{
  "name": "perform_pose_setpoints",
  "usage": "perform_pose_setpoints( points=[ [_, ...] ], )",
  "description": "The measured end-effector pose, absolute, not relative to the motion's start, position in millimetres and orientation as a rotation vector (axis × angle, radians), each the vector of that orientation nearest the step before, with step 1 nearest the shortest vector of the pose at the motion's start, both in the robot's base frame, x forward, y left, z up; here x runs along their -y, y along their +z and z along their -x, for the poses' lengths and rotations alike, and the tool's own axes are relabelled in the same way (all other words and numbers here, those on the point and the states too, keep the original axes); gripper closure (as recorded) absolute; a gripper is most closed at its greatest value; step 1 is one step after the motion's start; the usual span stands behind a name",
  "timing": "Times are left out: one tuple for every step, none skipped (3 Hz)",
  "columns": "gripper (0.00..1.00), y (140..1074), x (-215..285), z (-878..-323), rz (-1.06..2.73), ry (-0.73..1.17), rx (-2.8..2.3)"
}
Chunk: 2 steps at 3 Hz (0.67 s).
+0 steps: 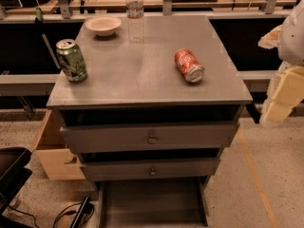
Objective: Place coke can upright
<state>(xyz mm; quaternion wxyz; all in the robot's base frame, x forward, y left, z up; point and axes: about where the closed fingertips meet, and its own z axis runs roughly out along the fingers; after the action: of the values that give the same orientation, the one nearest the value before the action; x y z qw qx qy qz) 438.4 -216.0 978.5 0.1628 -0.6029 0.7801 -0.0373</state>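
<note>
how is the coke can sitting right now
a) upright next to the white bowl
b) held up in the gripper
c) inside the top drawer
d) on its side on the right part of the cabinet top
d: the coke can lies on its side on the cabinet top, a silver end facing the camera, while the gripper is off the cabinet's right edge, apart from the can.

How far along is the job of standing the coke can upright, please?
Nothing looks done yet: the coke can lies on its side on the right part of the cabinet top. Nothing is in hand: the tool hangs beyond the cabinet's right edge, apart from the can. Left to do: reach in, grasp the can and stand it upright.
</note>
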Motion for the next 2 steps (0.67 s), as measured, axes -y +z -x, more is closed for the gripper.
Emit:
perform_pose_setpoints(
  points=[
    [0.0,981,216,-439,1.711,-0.113,-2.222],
    [0.0,986,217,-473,1.6,-0.085,-2.248]
  ],
)
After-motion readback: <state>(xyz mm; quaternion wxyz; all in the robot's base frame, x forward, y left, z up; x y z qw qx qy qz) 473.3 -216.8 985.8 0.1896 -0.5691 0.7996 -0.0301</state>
